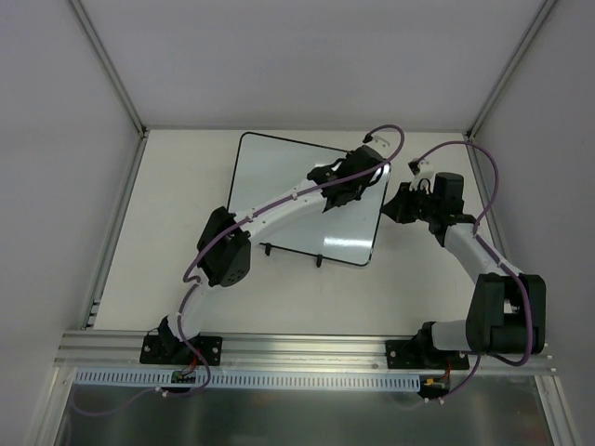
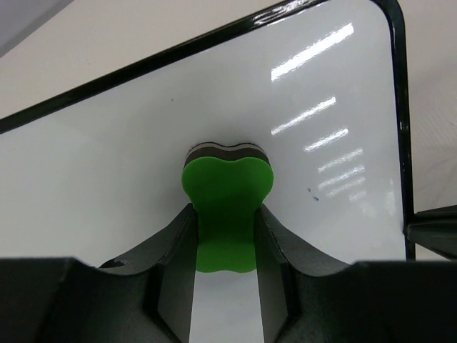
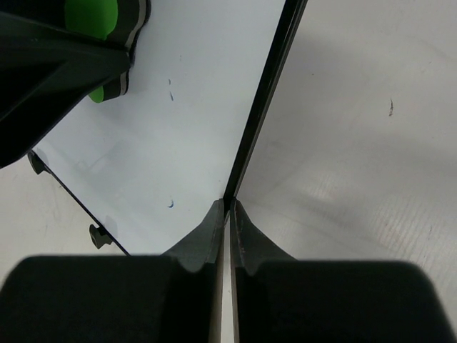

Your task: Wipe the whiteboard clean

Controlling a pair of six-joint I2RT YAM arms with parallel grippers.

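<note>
A: where's the board, quick

B: large flat white whiteboard with a thin black rim (image 1: 279,200) stands propped at a slant on the pale table (image 1: 167,232), mid-table toward the far side, with two small black feet (image 1: 318,261) on its near edge

A: left arm?

B: left gripper (image 2: 225,236) is closed snug round the waist of a green lobed eraser block with a dark felt pad (image 2: 227,189). The felt is down on the board, near its far right corner

A: right arm?

B: right gripper (image 3: 228,214) is pinched almost fully together on the black rim at the board's right edge, nothing else in it. Looks like it's bracing the board

A: how far along?

B: my read is nearly done. The only marks I see are tiny blue flecks (image 3: 170,89), one just beside the eraser and one closer to the right gripper's pinch. Top view is too small to confirm

A: how to do the wipe well?

B: felt flat and pressed evenly, no tilting onto an edge. Short overlapping strokes over each fleck. Stop short of the rim so the eraser doesn't catch or knock the right fingers, and clamp the rim firmly so the board doesn't slide
</note>
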